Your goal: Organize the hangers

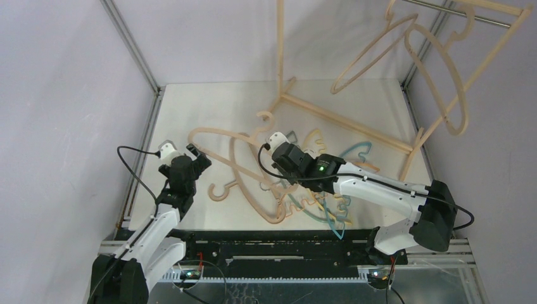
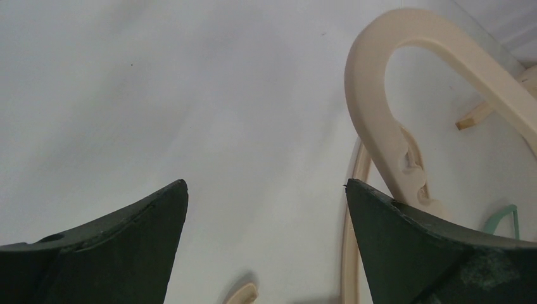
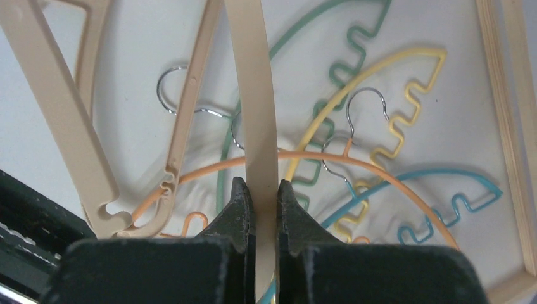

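Note:
My right gripper [image 3: 261, 190] is shut on the flat bar of a beige wooden hanger [image 3: 259, 120]; in the top view this gripper [image 1: 277, 148] is over the pile at mid table. Under it lie a teal hanger [image 3: 354, 38], a yellow hanger [image 3: 405, 82], a blue hanger [image 3: 443, 177] and an orange hanger [image 3: 392, 183], overlapping. One more beige hanger lies to the left. My left gripper [image 1: 197, 154] is open and empty; in its wrist view [image 2: 266, 187] a beige hanger's rounded end [image 2: 373, 95] lies just beyond its right finger.
The pale wooden rack frame [image 1: 345, 114] stands at the back right, with two beige hangers [image 1: 443, 82] hanging from its metal rod [image 1: 481, 18]. Its base rail [image 3: 506, 126] borders the coloured pile. Purple walls enclose the table on three sides.

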You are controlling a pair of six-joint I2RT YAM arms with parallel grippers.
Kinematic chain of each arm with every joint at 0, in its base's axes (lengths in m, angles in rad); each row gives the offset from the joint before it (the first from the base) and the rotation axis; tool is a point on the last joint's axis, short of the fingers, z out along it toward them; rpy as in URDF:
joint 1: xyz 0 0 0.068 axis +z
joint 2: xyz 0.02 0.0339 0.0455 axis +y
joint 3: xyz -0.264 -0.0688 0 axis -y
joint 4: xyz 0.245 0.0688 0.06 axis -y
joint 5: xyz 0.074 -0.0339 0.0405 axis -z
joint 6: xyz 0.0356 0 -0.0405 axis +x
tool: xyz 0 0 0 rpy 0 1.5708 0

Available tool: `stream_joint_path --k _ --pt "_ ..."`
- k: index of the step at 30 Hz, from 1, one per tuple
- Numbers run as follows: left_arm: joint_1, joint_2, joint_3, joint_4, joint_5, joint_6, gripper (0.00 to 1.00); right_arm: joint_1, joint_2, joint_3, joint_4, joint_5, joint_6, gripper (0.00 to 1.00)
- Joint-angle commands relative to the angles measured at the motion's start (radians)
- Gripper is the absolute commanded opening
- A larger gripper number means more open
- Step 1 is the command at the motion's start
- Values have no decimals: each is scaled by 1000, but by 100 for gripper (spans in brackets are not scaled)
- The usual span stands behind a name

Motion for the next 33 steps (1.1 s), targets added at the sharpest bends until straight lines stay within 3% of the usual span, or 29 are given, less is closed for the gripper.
stream_joint_path --k 1,18,26,33 --pt "6 -14 10 49 21 -15 100 47 -39 29 -56 16 22 0" --pt "5 213 70 173 73 -26 100 269 -182 23 -5 -132 18 0" --pt "4 308 118 204 104 -26 99 294 -276 -34 125 -324 30 0" --pt "4 308 115 211 112 -23 99 289 -297 -59 163 -390 44 0"
